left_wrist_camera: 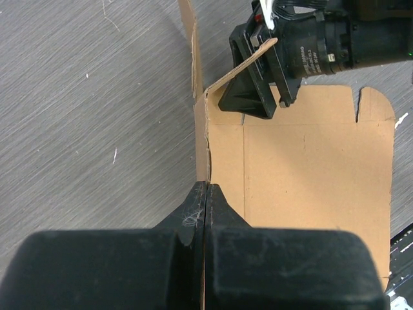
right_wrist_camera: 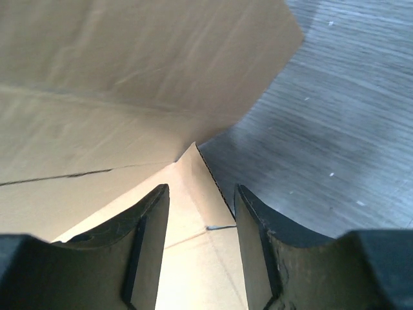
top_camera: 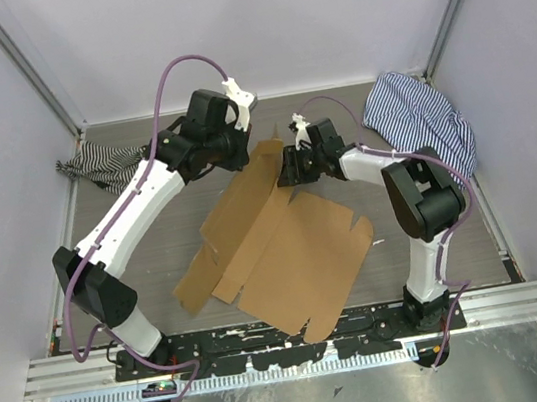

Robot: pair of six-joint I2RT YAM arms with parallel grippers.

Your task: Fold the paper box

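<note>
We see left claw [left_wrist_camera: 205, 187] clamped on paper box [top_camera: 301, 252] edge, right claw [right_wrist_camera: 201, 192] half open around flap [right_wrist_camera: 191, 173]; closing off-crease could crumple or tear it.

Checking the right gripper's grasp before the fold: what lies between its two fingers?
A pointed flap of the paper box lies between the right gripper's open jaws, clearest in the right wrist view.
</note>
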